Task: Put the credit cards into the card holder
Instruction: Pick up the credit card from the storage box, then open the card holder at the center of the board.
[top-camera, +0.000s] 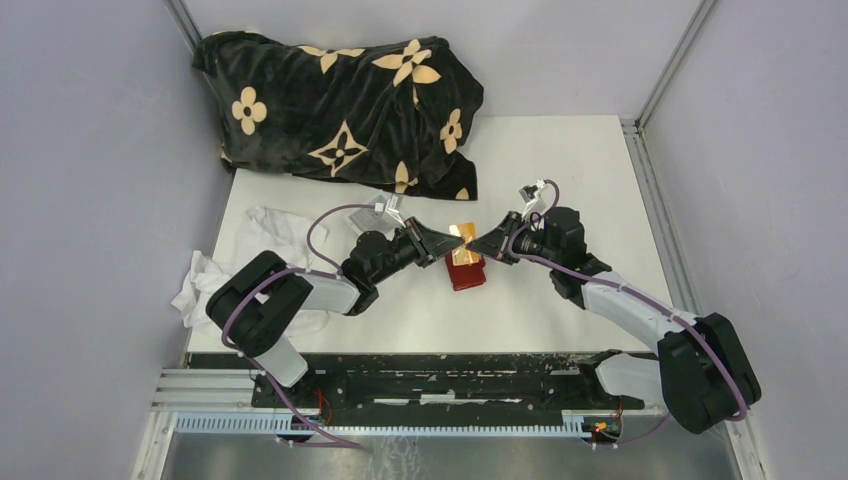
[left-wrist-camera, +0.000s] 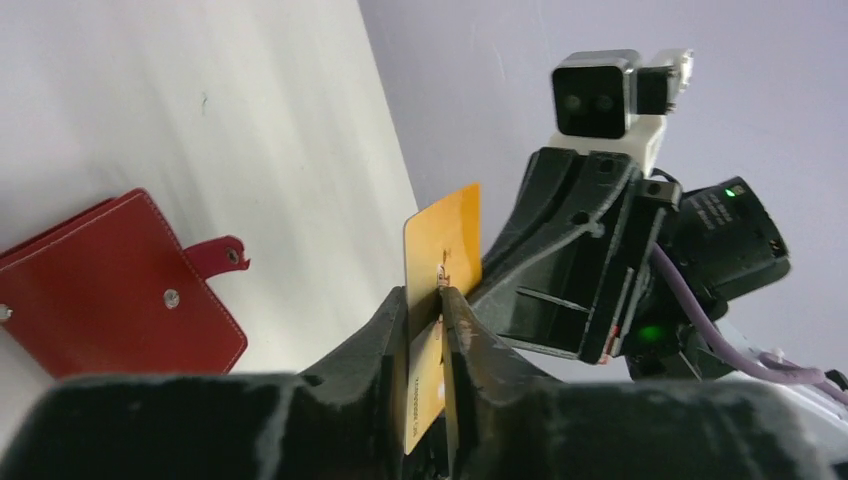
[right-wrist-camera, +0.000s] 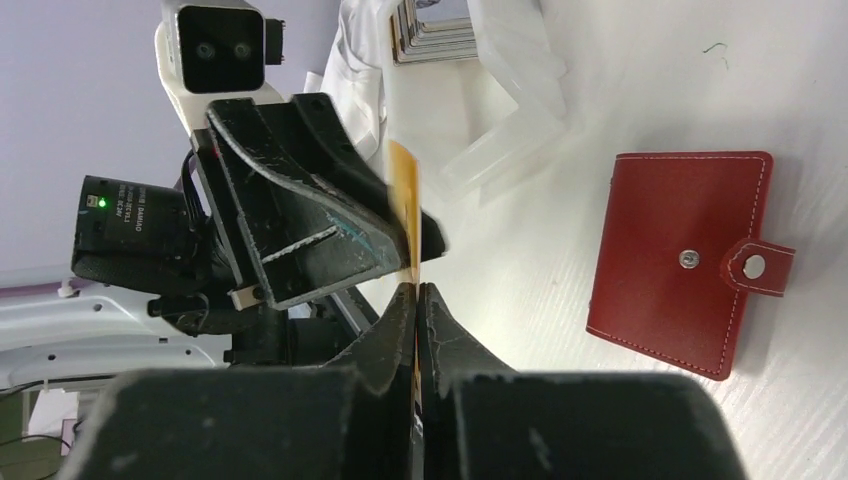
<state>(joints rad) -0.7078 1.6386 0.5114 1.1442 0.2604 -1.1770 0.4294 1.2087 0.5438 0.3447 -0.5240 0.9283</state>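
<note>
My left pincer (top-camera: 444, 238) opening around a yellow-orange credit card (left-wrist-camera: 443, 245), my right pincer (top-camera: 485, 243) pressed together on the same card's opposite edge, folded red card holder (top-camera: 465, 273) lying on the white table (top-camera: 560, 170), just nearer than the card.

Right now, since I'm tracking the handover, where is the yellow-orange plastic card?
In the top view it is mid-table: the yellow-orange plastic card is in the air, pinched in the right arm's jaws, with the left arm's jaws opening around it, right by the red leather wallet.
</note>
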